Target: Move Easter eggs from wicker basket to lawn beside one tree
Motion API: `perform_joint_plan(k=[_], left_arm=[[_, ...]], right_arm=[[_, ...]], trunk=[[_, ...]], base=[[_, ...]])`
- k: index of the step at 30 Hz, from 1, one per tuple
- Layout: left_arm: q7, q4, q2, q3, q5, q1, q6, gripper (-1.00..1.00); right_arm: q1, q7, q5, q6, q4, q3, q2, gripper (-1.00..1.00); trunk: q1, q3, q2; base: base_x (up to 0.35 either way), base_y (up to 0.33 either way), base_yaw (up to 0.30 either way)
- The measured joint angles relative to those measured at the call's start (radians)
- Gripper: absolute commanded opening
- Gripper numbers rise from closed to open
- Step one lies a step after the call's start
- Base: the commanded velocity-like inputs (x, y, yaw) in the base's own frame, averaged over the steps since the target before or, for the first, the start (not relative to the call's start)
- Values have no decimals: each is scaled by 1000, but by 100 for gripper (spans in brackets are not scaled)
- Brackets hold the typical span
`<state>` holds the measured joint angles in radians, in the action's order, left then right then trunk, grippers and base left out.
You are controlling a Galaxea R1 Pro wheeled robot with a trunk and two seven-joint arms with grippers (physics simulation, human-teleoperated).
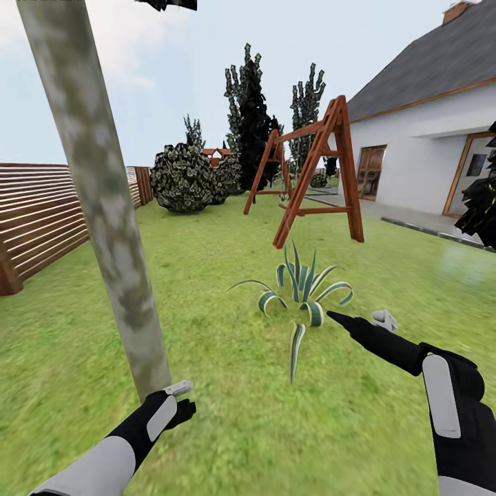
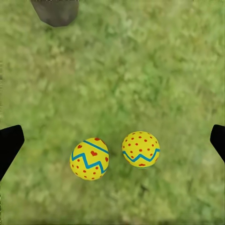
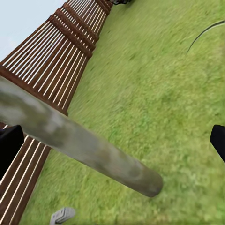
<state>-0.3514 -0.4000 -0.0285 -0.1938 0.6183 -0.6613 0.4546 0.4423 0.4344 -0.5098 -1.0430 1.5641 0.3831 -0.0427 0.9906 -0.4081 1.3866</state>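
Observation:
Two yellow Easter eggs with red dots and blue zigzag bands lie side by side on the lawn [image 2: 154, 70], one [image 2: 89, 159] beside the other [image 2: 140, 149]. My left gripper [image 2: 112, 143] hangs straight above them, open, its dark fingertips [image 2: 9, 145] spread wide. The base of the tree [image 2: 56, 11] stands a short way from the eggs. In the head view the left gripper [image 1: 178, 398] is right at the foot of the pale mottled tree [image 1: 103, 200]. My right gripper [image 1: 358, 321] is held out over the grass, open and empty. The third egg and the wicker basket are out of view.
A striped spiky plant [image 1: 303, 289] grows just ahead of the right gripper. Beyond it stands a wooden swing frame [image 1: 317, 172]. A slatted wooden fence [image 1: 41, 220] runs along the left, round bushes [image 1: 182, 178] are at the back, and a white house [image 1: 427, 151] is on the right.

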Motion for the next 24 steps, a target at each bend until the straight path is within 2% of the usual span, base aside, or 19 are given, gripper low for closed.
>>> perform_joint_plan(k=[24], left_arm=[[0,0,-1,0,0,0,0,100]], right_arm=[[0,0,-1,0,-1,6,0,100]], trunk=[[-92,75,-168]], base=[[0,0,8]])
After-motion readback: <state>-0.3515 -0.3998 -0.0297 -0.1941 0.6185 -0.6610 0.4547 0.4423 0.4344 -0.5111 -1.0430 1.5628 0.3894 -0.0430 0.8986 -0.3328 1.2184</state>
